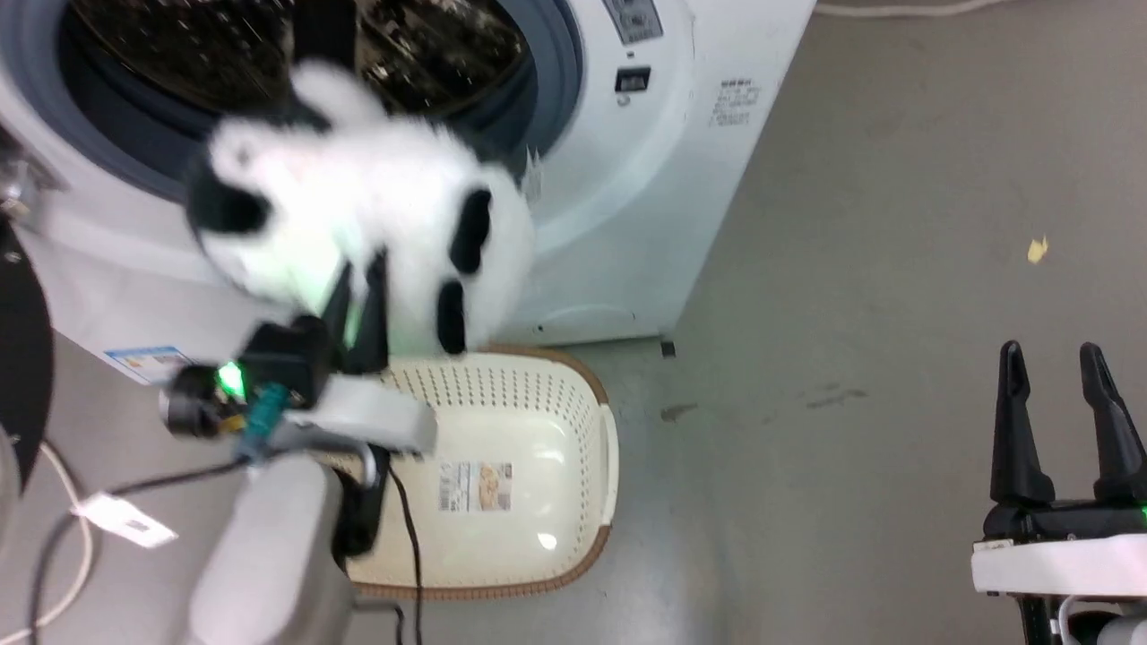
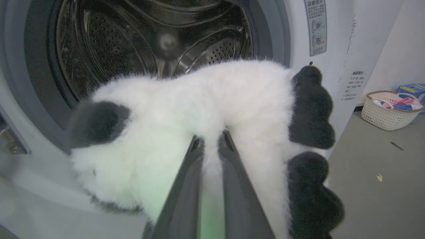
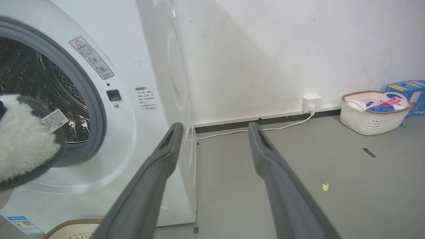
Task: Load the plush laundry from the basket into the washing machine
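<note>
**Panda at the washer's mouth, basket bare below**

My left gripper [image 2: 211, 141] was clamped on the plush panda [image 1: 358, 188], its two dark fingers pinched deep into the white fur of the body. I judged that grip sensible: the fur is soft and loose, so only a tight pinch on a thick fold would carry the toy's bulk. In the head view the panda hung in the upper left of the frame, above the cream basket [image 1: 538, 394] and in front of the round opening of the washing machine [image 1: 627, 179]. It was clear of the basket and not yet inside. In the left wrist view the steel drum [image 2: 132, 43] filled the top of the frame behind the toy, so my fingers pointed straight at the opening, ready for a push inward.

The panda's black limbs dangled at the right of the toy, toward the grey rubber ring [image 1: 560, 81]. I thought they might catch there if I went in low. The basket sat at lower centre, just before the washer, showing only the label [image 1: 475, 486] on its bottom.

My right gripper [image 1: 1062, 358] stood at the lower right, jaws spread wide and holding nothing, well apart from the work and out of the left arm's way.
</note>
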### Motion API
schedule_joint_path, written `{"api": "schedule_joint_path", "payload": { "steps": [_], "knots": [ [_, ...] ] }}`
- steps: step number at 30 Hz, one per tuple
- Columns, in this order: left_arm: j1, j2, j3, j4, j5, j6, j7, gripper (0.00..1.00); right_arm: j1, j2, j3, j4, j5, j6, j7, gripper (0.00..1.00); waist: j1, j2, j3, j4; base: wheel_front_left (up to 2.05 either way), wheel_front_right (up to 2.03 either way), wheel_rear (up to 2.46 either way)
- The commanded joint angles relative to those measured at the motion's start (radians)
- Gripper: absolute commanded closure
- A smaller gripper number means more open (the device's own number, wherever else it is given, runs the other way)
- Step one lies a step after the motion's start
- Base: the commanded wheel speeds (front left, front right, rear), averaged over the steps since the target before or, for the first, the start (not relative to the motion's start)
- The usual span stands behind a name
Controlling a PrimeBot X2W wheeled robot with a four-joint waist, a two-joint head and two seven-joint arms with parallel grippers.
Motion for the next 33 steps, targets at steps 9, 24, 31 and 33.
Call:
{"api": "schedule_joint_path", "payload": {
  "steps": [9, 24, 31, 33],
  "knots": [
    [-0.316, 0.098, 0.053, -0.081, 0.03, 0.014, 0.128, 1.0, -0.082, -0.001, 0.015, -0.009, 0.04, -0.001, -0.004, 0.0, 0.0, 0.0, 0.217, -0.099, 0.0, 0.0, 0.0],
    [-0.877, 0.248, 0.059, 0.318, 0.107, -0.013, 0.306, 1.0, -0.176, -0.001, 0.057, 0.022, 0.123, -0.001, -0.004, 0.0, 0.0, 0.0, 0.44, -0.223, 0.0, 0.0, 0.0],
    [-0.994, 0.26, 0.023, 0.527, 0.141, -0.012, 0.314, 1.0, -0.181, -0.001, 0.07, 0.024, 0.14, -0.001, -0.004, 0.0, 0.0, 0.0, 0.476, -0.235, 0.0, 0.0, 0.0],
    [-1.012, 0.253, 0.018, 0.561, 0.14, -0.014, 0.296, 1.0, -0.183, -0.001, 0.067, 0.027, 0.139, -0.001, -0.004, 0.0, 0.0, 0.0, 0.476, -0.232, 0.0, 0.0, 0.0]
  ]
}}
